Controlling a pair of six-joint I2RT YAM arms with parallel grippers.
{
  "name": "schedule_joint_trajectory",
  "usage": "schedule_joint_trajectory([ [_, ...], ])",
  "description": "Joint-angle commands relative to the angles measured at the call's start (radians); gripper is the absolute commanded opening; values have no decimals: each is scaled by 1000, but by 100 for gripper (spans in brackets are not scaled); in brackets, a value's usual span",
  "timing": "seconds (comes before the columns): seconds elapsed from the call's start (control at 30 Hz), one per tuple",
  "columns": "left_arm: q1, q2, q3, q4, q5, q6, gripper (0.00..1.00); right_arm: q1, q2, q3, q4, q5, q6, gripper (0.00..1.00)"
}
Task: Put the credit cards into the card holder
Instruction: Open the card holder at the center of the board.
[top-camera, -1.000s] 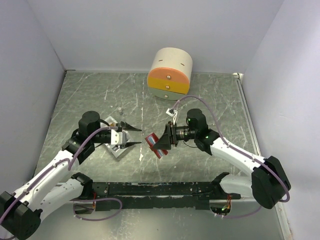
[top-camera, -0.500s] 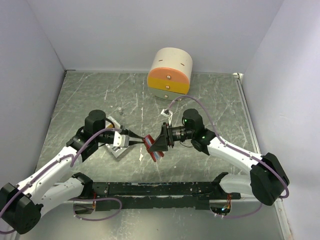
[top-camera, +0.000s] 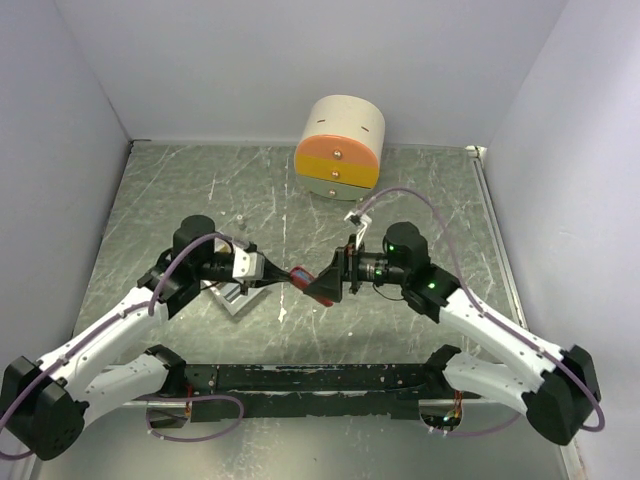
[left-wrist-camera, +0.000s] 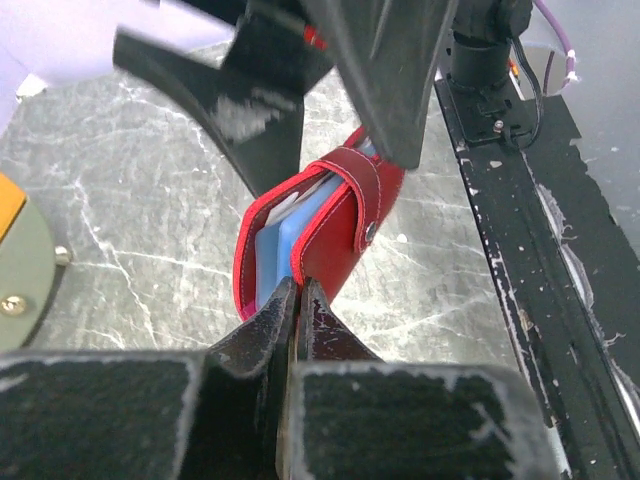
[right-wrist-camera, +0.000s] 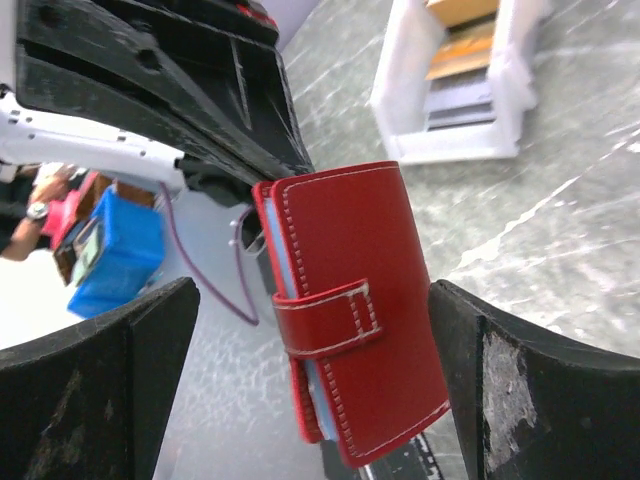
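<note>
Table: the grey marbled top (top-camera: 180, 190) that both my arms reach over, from its near edge.
White tray: the white tray (right-wrist-camera: 395, 85) sits on the table on my left side, turned cornerwise, and my left wrist partly covers it from above.
Credit cards: the credit cards (right-wrist-camera: 462, 52) lie inside the white tray, orange, brown and dark grey, one row after another. None of them is in either pincer.
My left pincer: my left pincer (left-wrist-camera: 298, 297) is clamped tight, its two fingertips pressed together on the stitched edge of the red cover.
Card holder: the card holder (left-wrist-camera: 325, 225) hangs mid-table between my two pincers, gripped only at that edge. It looks to be off the table. Its strap lies across the open side and pale-blue sleeves show in the gap.
My right pincer: my right pincer (right-wrist-camera: 312, 290) is spread wide with one finger on each side of the card holder. There is a plain gap on one side. The other finger is close, and I cannot tell whether it touches.
Drawer box: the round cream-and-orange drawer box (top-camera: 340, 145) stands at the far wall, well apart from both pincers.
</note>
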Motion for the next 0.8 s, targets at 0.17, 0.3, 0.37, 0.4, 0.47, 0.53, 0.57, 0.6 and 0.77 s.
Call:
schedule_joint_trajectory([
  [0.17, -6, 89, 61, 122, -58, -344, 7, 4, -81, 45, -233, 180, -197, 73],
  [0.3, -8, 113, 89, 83, -83, -396, 7, 5, -88, 30, -243, 191, -226, 59],
  [0.37, -8, 117, 92, 77, -93, -413, 7, 4, -82, 21, -245, 203, -237, 58],
  [0.4, -8, 118, 92, 74, -94, -423, 7, 5, -71, 19, -247, 208, -240, 57],
  [0.47, -8, 120, 94, 70, -103, -447, 7, 5, -42, 24, -258, 211, -240, 47],
  [0.53, -8, 129, 103, 68, -108, -475, 7, 5, -13, 24, -253, 196, -232, 35],
  [0.57, -8, 134, 112, 65, -113, -493, 10, 5, -6, 21, -241, 191, -221, 29],
  [0.6, -9, 138, 123, 60, -122, -511, 17, 5, -5, 15, -226, 189, -208, 23],
  [0.77, -8, 63, 147, 5, -342, -670, 49, 4, -44, -3, -140, 220, -80, 12],
])
